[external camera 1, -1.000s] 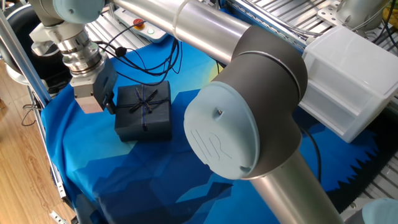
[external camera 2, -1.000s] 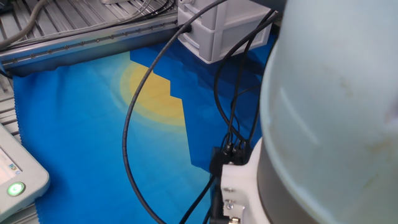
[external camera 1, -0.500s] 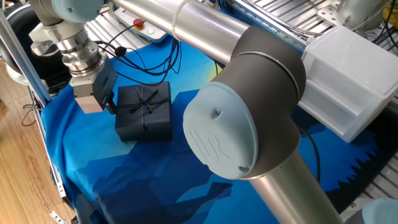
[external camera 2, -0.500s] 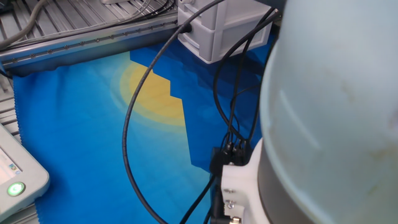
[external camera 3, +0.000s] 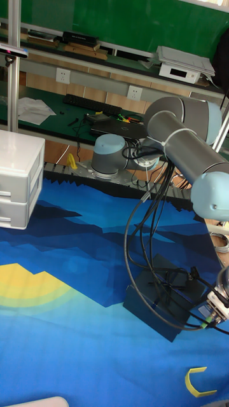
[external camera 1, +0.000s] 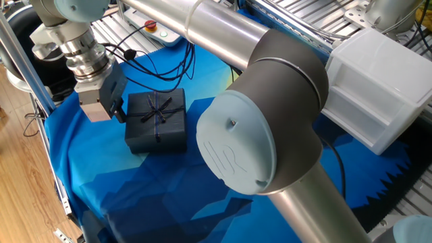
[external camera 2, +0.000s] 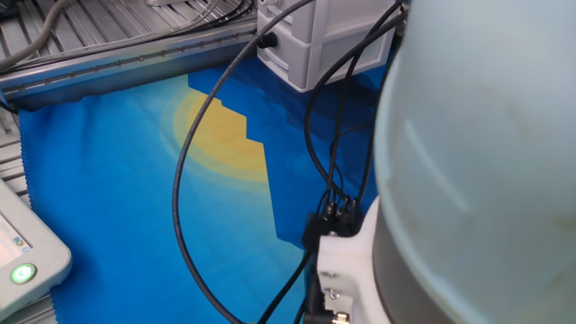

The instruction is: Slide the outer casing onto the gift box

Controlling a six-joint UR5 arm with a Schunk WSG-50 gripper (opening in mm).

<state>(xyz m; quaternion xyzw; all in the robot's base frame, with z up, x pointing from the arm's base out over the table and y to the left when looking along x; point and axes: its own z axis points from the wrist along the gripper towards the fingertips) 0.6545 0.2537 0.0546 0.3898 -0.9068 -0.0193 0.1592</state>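
Much of the scene was blocked by the arm itself: in one fixed view its large grey elbow joint filled the middle of the picture, and in the other fixed view a pale joint housing and black cables covered the right half, leaving the blue and yellow cloth, part of a white drawer unit and the edge of a control panel, but none of the task's things. The outer casing, dark navy with a ribbon cross and bow, sat on the cloth with the gripper just beside its left edge. Whether the fingers touched the casing, or how far apart they stood, could not be told. The gift box could not be made out separately. A white drawer unit stood well apart, and a small yellow hook lay near the casing.
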